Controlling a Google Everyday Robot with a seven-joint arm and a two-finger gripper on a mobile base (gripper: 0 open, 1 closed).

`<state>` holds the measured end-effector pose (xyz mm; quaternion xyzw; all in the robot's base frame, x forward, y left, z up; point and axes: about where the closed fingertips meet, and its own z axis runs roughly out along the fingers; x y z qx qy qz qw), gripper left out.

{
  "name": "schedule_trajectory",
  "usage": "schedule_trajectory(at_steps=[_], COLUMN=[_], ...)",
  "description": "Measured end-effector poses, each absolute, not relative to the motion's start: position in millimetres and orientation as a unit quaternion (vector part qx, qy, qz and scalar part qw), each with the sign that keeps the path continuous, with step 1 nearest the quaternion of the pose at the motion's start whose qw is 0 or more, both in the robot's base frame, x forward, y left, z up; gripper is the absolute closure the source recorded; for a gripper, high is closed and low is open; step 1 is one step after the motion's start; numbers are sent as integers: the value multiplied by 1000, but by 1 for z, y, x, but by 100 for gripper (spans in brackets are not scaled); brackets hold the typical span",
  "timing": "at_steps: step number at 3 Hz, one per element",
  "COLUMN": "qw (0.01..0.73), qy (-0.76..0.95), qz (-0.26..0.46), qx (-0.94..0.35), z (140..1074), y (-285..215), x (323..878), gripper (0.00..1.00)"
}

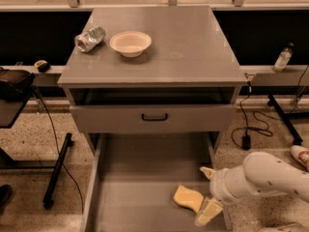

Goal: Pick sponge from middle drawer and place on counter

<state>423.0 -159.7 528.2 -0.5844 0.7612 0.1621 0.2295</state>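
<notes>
The sponge [188, 198] lies flat on the floor of the middle drawer [145, 178], towards its right wall. The pincer [206, 193] hovers against that same wall, spread wide, holding nothing.

Pale yellow sponge [187, 198] lies flat in the middle drawer [140, 175], tool [203, 197] just beside.

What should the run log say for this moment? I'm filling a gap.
stage: pre-grasp | gripper: open, in middle drawer at sponge's right edge, not holding it | counter: bowl, can
</notes>
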Motion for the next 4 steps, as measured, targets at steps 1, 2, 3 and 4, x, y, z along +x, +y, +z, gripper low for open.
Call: schedule_trajectory(at_steps=[1,2,3,4], qw=[243,255,273,272], qy=[750,754,760,764], qz=[168,172,175,182], qx=[-592,-581,-564,-556], z=[472,422,402,399], y=[-147,-147,-147,-145], x=[432,435,436,439], gripper=[0,0,0,0])
